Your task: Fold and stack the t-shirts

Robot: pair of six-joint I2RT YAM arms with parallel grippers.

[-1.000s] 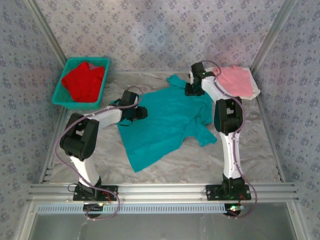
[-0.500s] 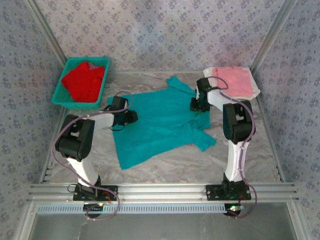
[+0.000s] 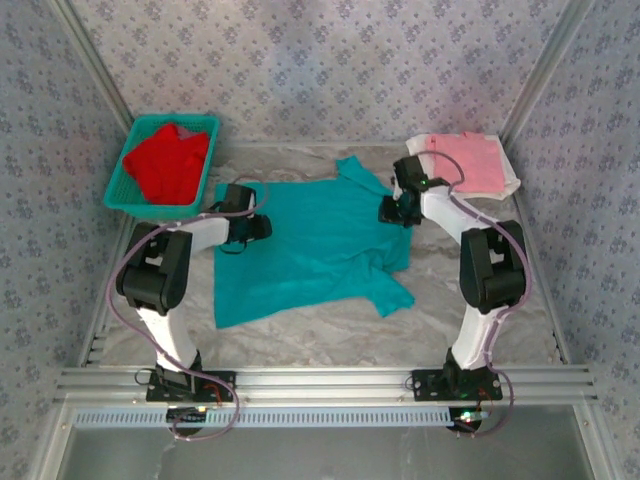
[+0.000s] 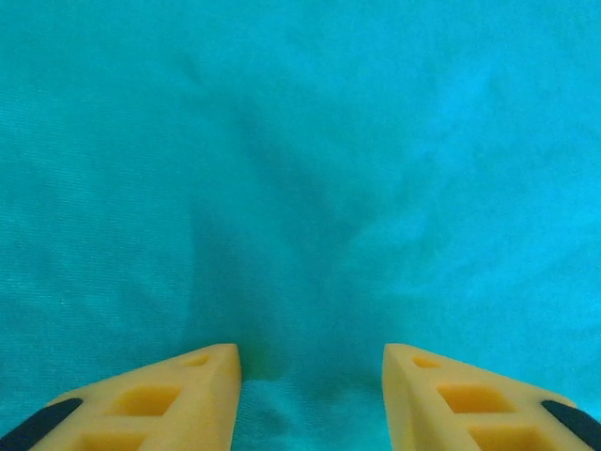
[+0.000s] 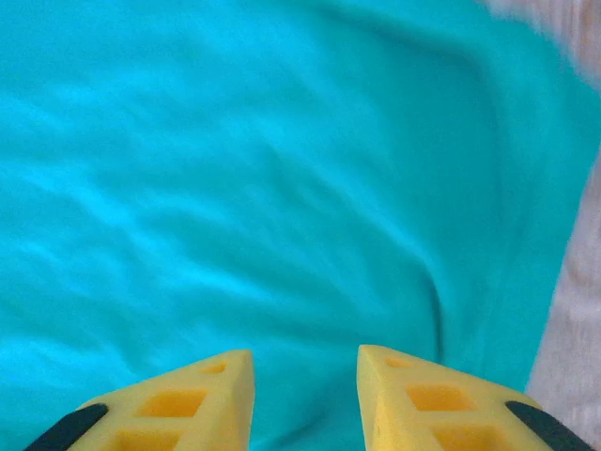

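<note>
My left jaws are down on the left edge of the teal t-shirt [image 3: 320, 250]. It lies spread out in the middle of the counter [image 3: 490, 320]. My right jaws are raised over its right edge, close to a sleeve.

From my left wrist I see my left fingers [image 4: 160, 399], which are yellow. They stand part way apart, and the teal cloth puckers up between them. My right fingers [image 5: 178, 399] stand a bit closer together, with the cloth below them. I cannot tell if the left pair has a real pinch of cloth or only presses on it.

The pink t-shirt [image 3: 472, 160] lies on the white t-shirt [image 3: 512, 186] in the far right corner. The red t-shirt [image 3: 165, 163] sits in the teal basket [image 3: 150, 209] at the far left.
</note>
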